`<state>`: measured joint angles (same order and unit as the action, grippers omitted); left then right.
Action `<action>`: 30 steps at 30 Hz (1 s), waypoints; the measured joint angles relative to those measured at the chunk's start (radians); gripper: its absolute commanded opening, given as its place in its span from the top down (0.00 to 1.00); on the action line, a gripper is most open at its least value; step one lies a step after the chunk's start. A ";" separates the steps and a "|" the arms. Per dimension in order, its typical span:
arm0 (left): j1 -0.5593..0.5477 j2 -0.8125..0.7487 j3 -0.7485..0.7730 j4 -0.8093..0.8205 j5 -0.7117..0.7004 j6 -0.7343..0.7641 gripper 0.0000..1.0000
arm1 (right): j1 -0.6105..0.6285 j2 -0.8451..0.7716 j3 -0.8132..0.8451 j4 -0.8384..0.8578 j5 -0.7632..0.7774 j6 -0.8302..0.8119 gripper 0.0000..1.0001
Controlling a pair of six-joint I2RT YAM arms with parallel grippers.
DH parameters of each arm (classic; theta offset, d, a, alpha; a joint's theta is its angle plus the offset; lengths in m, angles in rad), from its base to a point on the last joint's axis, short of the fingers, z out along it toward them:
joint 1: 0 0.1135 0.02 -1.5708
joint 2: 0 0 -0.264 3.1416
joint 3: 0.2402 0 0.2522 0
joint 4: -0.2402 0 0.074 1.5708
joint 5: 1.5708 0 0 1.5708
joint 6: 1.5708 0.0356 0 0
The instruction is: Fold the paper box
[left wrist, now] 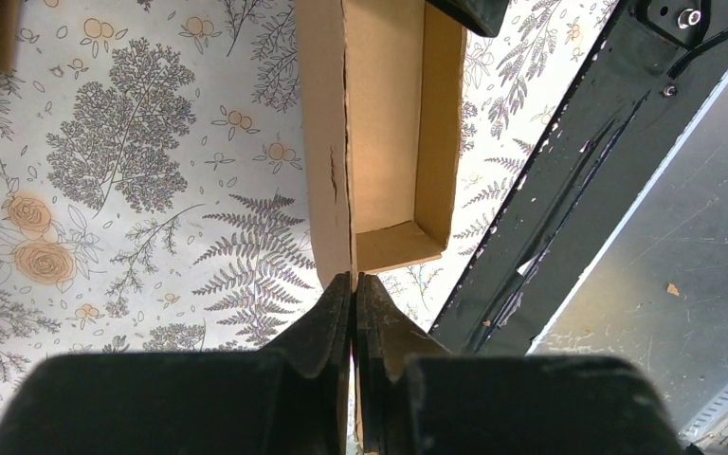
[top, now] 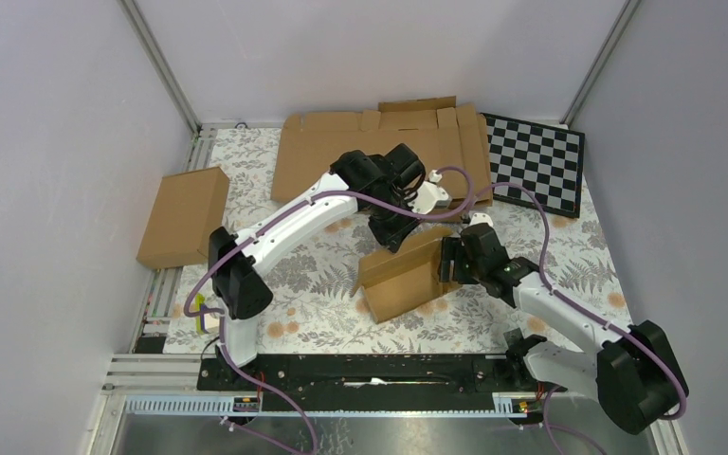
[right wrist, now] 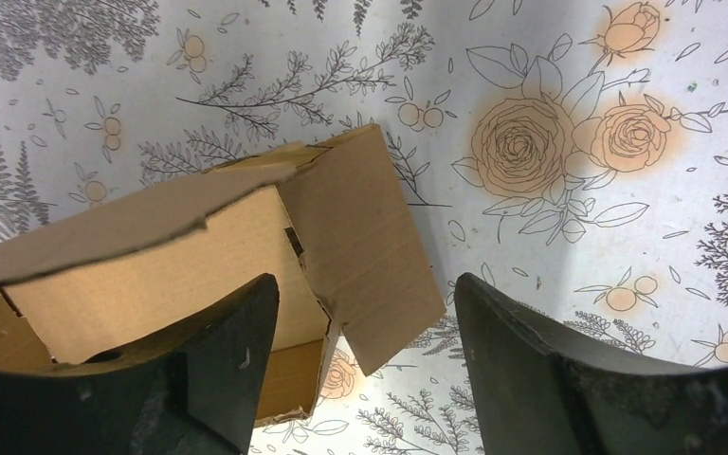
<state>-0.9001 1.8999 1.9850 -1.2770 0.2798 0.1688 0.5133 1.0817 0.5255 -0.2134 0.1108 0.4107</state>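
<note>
Cardboard sheet [top: 341, 156] and checkerboard [top: 536, 161] at back, closed carton [top: 185, 216] far left; none in the way. Paper box [top: 403, 280] mid floral mat [top: 313, 275], long axis diagonal, near-left to far-right. Left gripper [left wrist: 354, 284] pinches its wall [left wrist: 327, 142]; right gripper [right wrist: 360, 318] jaws wide, straddling end flap [right wrist: 370, 246].

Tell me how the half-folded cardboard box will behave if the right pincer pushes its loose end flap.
The box looks light and hollow, so it would probably slide or pivot unless the left pincer pinching one wall holds it. The flap likely swings on its crease rather than bending. The cracked wall edge suggests it may tear if forced.
</note>
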 measured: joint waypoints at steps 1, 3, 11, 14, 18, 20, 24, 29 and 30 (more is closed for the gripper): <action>0.000 0.003 0.000 0.000 0.001 0.000 0.94 | 0.000 0.013 0.002 0.003 0.000 -0.001 0.31; 0.000 0.010 0.000 0.004 0.003 0.000 0.91 | 0.000 0.034 0.005 0.006 -0.003 -0.002 0.42; 0.013 0.012 0.000 0.050 -0.041 -0.028 0.51 | 0.000 0.042 0.005 0.018 -0.004 0.008 0.85; 0.041 -0.016 -0.036 0.125 -0.129 -0.087 0.44 | 0.000 0.015 0.004 0.018 0.001 0.010 0.96; 0.092 -0.128 -0.135 0.219 -0.274 -0.203 0.34 | 0.000 -0.004 0.004 0.018 0.000 0.026 0.99; 0.107 -0.211 -0.195 0.253 -0.343 -0.264 0.29 | 0.000 -0.004 0.004 0.018 -0.002 0.037 1.00; 0.101 -0.405 -0.317 0.294 -0.434 -0.395 0.22 | 0.000 -0.004 -0.003 0.026 -0.006 0.050 1.00; 0.097 -0.608 -0.498 0.343 -0.468 -0.561 0.25 | 0.000 -0.014 -0.014 0.037 -0.008 0.059 1.00; 0.095 -0.640 -0.552 0.355 -0.466 -0.599 0.25 | 0.000 -0.017 -0.014 0.037 -0.008 0.061 1.00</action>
<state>-0.8051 1.2594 1.4334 -0.9222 -0.1860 -0.4297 0.5129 1.0645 0.5110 -0.1768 0.1028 0.4721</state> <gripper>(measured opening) 0.758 0.017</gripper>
